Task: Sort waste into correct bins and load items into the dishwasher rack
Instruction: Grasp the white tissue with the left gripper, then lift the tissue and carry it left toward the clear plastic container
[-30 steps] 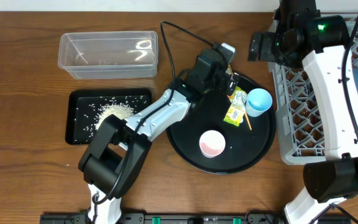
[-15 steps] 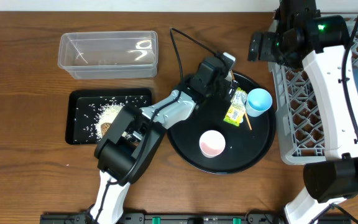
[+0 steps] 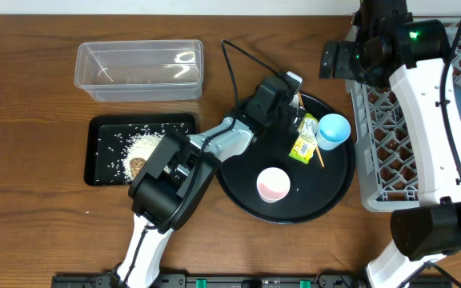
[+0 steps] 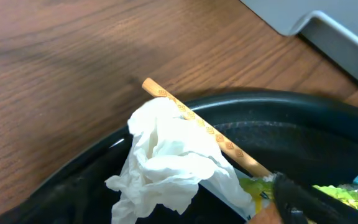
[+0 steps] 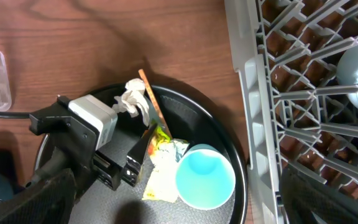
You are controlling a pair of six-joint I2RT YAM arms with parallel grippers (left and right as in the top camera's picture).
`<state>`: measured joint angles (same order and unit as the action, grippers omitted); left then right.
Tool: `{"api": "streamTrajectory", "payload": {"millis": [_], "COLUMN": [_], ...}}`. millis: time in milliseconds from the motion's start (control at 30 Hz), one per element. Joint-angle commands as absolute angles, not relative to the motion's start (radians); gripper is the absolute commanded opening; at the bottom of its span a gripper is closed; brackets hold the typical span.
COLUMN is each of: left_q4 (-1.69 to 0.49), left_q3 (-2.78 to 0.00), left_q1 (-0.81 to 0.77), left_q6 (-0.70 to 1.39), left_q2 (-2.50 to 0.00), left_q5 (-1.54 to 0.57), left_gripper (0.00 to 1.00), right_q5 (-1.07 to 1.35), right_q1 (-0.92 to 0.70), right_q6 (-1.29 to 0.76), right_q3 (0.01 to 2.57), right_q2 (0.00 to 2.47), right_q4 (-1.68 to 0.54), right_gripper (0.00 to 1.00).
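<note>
The left claw [image 3: 297,112] is held over the far part of the large round black tray [image 3: 338,196]. Only one of its fingers [image 4: 294,196] is shown clearly, so it cannot be told whether this claw is spread or pressed together. The tip of that finger is placed at the printed wrapper [image 5: 163,168]. Directly ahead of the claw the crumpled white tissue [image 4: 173,162] is seen at the tray rim. The wooden chopstick [image 4: 197,127] lies against the tissue, with one end passing over the rim above the tabletop [image 4: 55,74]. Just past the wrapper from the claw, the light blue cup [image 5: 205,177] is standing upright. The pink cup [image 3: 273,185] is found on the same tray, well apart from the claw. Far behind the claw, white rice [image 3: 146,144] and a brown lump [image 3: 137,166] are lying in the shallow black tray [image 3: 102,128], with the clear tub [image 3: 138,70] beside it.

The right claw [image 3: 336,61] is kept spread wide, high over the edge of the grey rack [image 5: 247,74].
</note>
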<state>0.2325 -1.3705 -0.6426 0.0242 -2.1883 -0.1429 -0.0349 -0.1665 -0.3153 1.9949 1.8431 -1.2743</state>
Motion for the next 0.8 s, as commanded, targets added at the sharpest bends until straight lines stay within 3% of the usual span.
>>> {"api": "streamTrajectory", "payload": {"millis": [0,133,467,600,767], "left_q4": [0.225,0.226,0.234,0.243,0.242], "left_q3": [-1.386,-1.386,-1.386,-1.386,-1.386], "left_q1": [-0.638,-0.638,-0.638,-0.637,-0.635], "left_q6": [0.008,0.008,0.007,0.008,0.008], "left_q2": [-2.202,-2.203,-2.203,-2.203,-2.201], "left_q5": [-0.137,-0.137,-0.137,-0.137,-0.137], "left_gripper": [0.85,0.61,0.26,0.06,0.06], "right_q5": [-0.045,-0.045,-0.045,-0.045,-0.045], "right_q1": [-0.165,-0.165,-0.165,-0.165,-0.165], "right_q6": [-0.329,-0.329,-0.329,-0.329,-0.329], "right_q3": [1.994,1.994,1.994,1.994,1.994], "right_q2": [1.847,1.847,1.847,1.847,1.847], "right_q4": [-1.275,-1.274,-1.274,-1.274,-1.275], "right_gripper": [0.99,0.99,0.99,0.99,0.99]}}
